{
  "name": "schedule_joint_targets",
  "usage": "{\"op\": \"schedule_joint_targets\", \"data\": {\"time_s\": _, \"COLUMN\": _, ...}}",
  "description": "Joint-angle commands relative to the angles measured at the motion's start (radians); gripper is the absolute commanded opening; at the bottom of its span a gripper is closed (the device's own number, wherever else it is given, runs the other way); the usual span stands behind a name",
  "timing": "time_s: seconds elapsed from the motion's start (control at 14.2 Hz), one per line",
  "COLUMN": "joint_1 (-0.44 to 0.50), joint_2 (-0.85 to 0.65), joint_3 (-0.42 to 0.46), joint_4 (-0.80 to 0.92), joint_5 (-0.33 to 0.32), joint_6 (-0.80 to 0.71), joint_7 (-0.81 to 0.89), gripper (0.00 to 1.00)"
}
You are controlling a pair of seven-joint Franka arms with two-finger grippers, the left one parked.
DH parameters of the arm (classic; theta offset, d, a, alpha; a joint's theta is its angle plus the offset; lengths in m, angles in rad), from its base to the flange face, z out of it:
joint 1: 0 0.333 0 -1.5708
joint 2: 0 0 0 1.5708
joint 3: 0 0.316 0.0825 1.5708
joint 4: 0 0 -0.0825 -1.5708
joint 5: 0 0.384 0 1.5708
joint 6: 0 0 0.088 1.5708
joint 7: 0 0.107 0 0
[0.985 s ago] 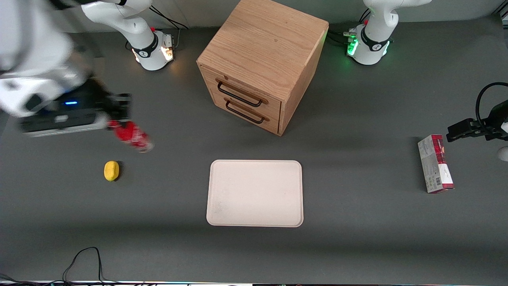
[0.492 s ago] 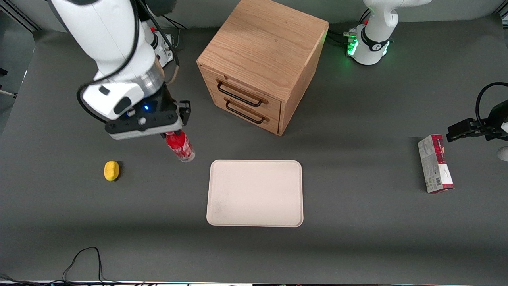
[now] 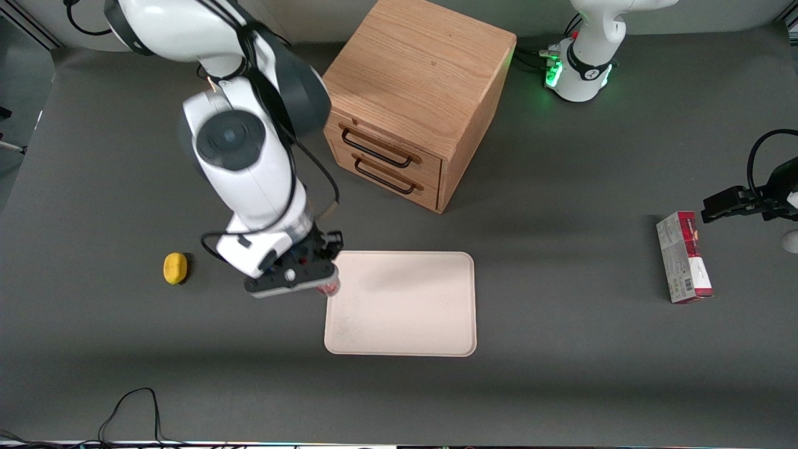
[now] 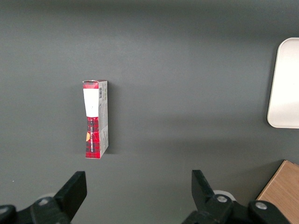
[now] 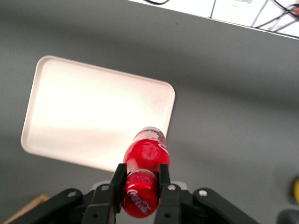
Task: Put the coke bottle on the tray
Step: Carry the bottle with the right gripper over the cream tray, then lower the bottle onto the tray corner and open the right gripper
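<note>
My right gripper [image 3: 315,280] is shut on the coke bottle [image 5: 145,163], a slim red bottle with a red cap and white script logo. In the wrist view the fingers [image 5: 117,179] clamp it just below the cap and it hangs base down. In the front view only a bit of the bottle [image 3: 328,289] shows under the gripper, at the edge of the tray nearest the working arm's end. The cream-pink tray [image 3: 402,305] lies flat on the grey table and also shows in the wrist view [image 5: 88,112]. The bottle is held above the tray's edge, not resting on it.
A wooden drawer cabinet [image 3: 411,100] stands farther from the front camera than the tray. A yellow lemon [image 3: 175,268] lies toward the working arm's end. A red-and-grey carton [image 3: 684,257] lies toward the parked arm's end, also in the left wrist view [image 4: 95,119].
My right gripper has carried the coke bottle from near the lemon across the table to the tray's edge, coming nearer the front camera. The bottle now hangs nearly upright.
</note>
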Motion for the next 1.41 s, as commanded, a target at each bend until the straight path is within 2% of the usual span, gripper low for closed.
{"op": "schedule_joint_targets", "data": {"time_s": 0.0, "joint_1": -0.022, "joint_2": -0.024, "joint_3": 0.007, "joint_4": -0.134, "joint_5": 0.027, "joint_6": 0.149, "joint_7": -0.002, "gripper": 0.17}}
{"op": "schedule_joint_targets", "data": {"time_s": 0.21, "joint_1": -0.042, "joint_2": 0.019, "joint_3": 0.005, "joint_4": -0.198, "joint_5": 0.029, "joint_6": 0.274, "joint_7": -0.002, "gripper": 0.17}}
{"op": "schedule_joint_targets", "data": {"time_s": 0.84, "joint_1": -0.042, "joint_2": 0.130, "joint_3": 0.005, "joint_4": -0.198, "joint_5": 0.027, "joint_6": 0.343, "joint_7": 0.013, "gripper": 0.18}}
{"op": "schedule_joint_targets", "data": {"time_s": 0.91, "joint_1": -0.042, "joint_2": 0.130, "joint_3": 0.005, "joint_4": -0.198, "joint_5": 0.027, "joint_6": 0.345, "joint_7": 0.013, "gripper": 0.28}}
{"op": "schedule_joint_targets", "data": {"time_s": 0.98, "joint_1": -0.042, "joint_2": 0.133, "joint_3": 0.007, "joint_4": -0.198, "joint_5": 0.027, "joint_6": 0.351, "joint_7": 0.013, "gripper": 0.67}}
{"op": "schedule_joint_targets", "data": {"time_s": 1.06, "joint_1": -0.042, "joint_2": 0.134, "joint_3": 0.007, "joint_4": -0.198, "joint_5": 0.029, "joint_6": 0.353, "joint_7": 0.015, "gripper": 1.00}}
{"op": "schedule_joint_targets", "data": {"time_s": 1.34, "joint_1": -0.036, "joint_2": 0.095, "joint_3": 0.011, "joint_4": -0.187, "joint_5": 0.030, "joint_6": 0.308, "joint_7": 0.012, "gripper": 1.00}}
